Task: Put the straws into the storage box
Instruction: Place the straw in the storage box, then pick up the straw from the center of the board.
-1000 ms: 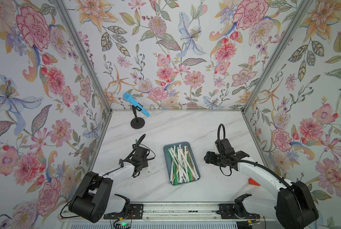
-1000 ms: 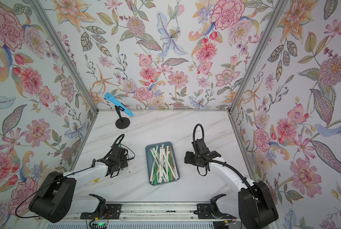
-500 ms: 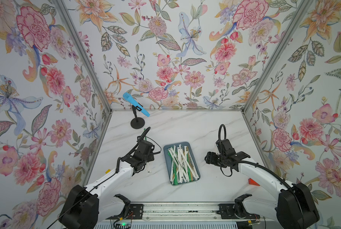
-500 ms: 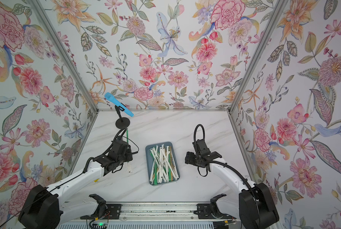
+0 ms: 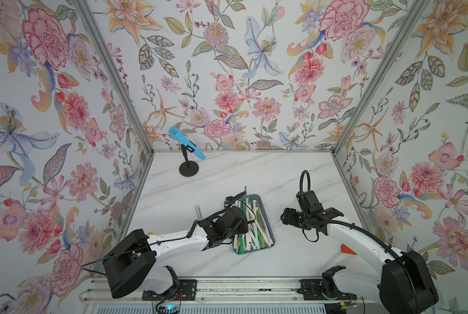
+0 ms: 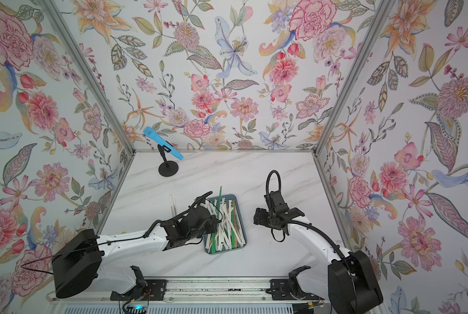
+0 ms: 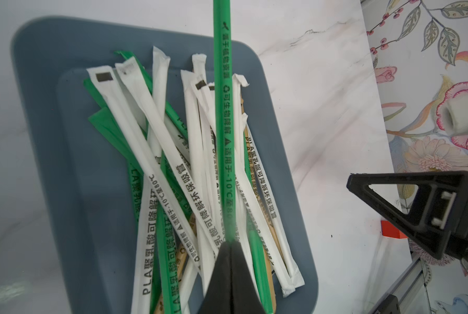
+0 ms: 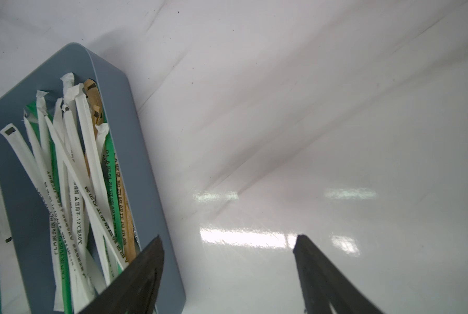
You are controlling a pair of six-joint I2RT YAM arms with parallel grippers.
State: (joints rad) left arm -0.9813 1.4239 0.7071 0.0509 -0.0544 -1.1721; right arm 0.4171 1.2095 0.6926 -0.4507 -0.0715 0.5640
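- Left fingers (image 7: 222,274) were pinched shut on one end of a long green paper-wrapped straw (image 7: 223,108), which hung over the heaped green, white and tan wrapped straws (image 7: 156,152) in the shallow blue-grey plastic storage box (image 7: 37,136).
- Its free end reached past the box's far rim; let go like that, it would likely tip out onto the white marbled bench (image 7: 322,108).
- One white printed straw (image 5: 197,208) lay on the bench just beside the box, easy to overlook.
- Right fingers (image 8: 140,271) stood wide and empty beside the box's other long side.
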